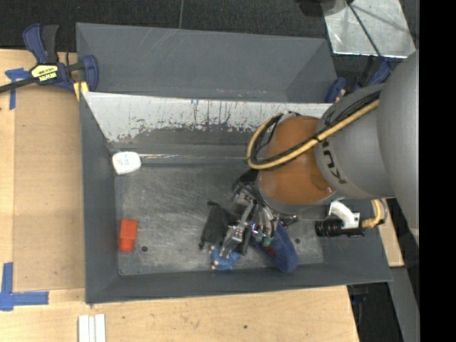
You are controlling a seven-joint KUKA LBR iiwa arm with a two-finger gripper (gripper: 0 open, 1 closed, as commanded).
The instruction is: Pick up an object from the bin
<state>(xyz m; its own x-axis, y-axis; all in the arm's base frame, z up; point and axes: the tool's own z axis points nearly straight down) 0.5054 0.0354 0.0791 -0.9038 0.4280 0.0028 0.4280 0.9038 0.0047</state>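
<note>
1. The arm (370, 141) comes in from the right and its orange cover (296, 166) hangs over the right half of the grey bin (206, 66), with a yellow-and-black cable (343, 116) looped over it.
2. The jaws are low at the front of the bin floor, right of middle, in a small heap of things.
3. Nearest them is a small blue thing (226, 262), lying against the front wall just under the metal tip.
4. A black flat piece (213, 224) lies tilted just to the left of the tip, touching the heap.
5. A dark blue soft lump (283, 254) lies just to the right, also at the front wall.
6. Well apart on the left are an orange block (127, 235) near the left wall and a white round thing (127, 162) at the back left corner of the floor; bare floor lies between them and the heap.
7. Hard to make out: the tip is a tangle of dark and shiny parts, so whether the jaws are open or closed, or have anything between them, I cannot tell.
8. The cover hides the floor behind the heap.
</note>
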